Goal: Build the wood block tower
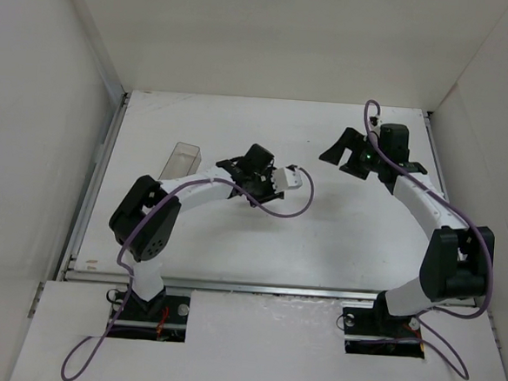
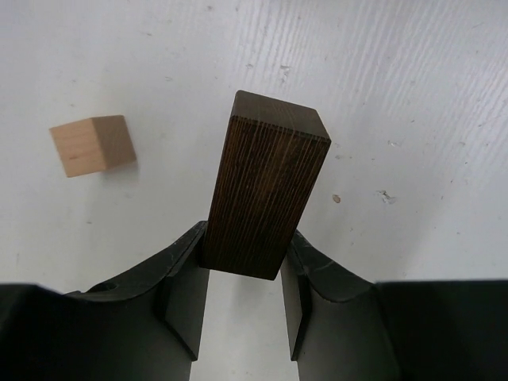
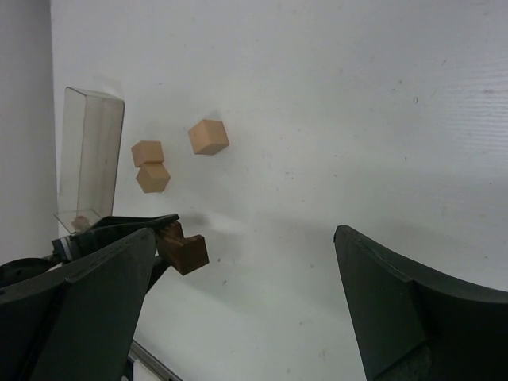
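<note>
My left gripper is shut on the dark brown arch piece and holds it just above the table; the piece sticks out forward between the fingers. One tan cube lies to its left. In the right wrist view the arch piece shows in the left gripper's fingers, with three tan cubes beyond it: one apart and two touching. My right gripper is open and empty, well to the right of the blocks. In the top view the left gripper covers the blocks; the right gripper hovers at the back right.
A long clear plastic box lies at the left, beside the cubes; in the right wrist view the box has a small tan object inside its near end. White walls enclose the table on three sides.
</note>
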Robot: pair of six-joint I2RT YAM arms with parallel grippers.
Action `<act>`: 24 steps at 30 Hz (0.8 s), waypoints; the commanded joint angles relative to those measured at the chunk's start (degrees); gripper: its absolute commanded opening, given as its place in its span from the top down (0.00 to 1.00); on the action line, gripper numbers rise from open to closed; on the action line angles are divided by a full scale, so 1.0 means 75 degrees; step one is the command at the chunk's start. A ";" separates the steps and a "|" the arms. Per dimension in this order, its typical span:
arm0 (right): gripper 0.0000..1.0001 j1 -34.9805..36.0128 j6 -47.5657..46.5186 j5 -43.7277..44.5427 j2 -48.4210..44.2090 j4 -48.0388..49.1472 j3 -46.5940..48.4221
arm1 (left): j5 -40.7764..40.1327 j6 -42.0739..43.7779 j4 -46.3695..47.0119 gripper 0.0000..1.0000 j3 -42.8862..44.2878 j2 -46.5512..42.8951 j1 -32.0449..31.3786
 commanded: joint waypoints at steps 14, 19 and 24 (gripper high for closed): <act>0.00 0.0056 -0.0259 0.0223 -0.0242 -0.0027 -0.0066 | -0.0103 0.0236 0.0569 0.94 -0.0284 0.0741 -0.0027; 0.00 0.0056 -0.0259 0.0223 -0.0242 -0.0027 -0.0066 | -0.0198 0.0458 0.0090 0.86 0.0067 0.1209 -0.0027; 0.00 0.0056 -0.0259 0.0223 -0.0242 -0.0027 -0.0066 | -0.0198 0.0459 0.0019 0.77 0.0068 0.1210 -0.0027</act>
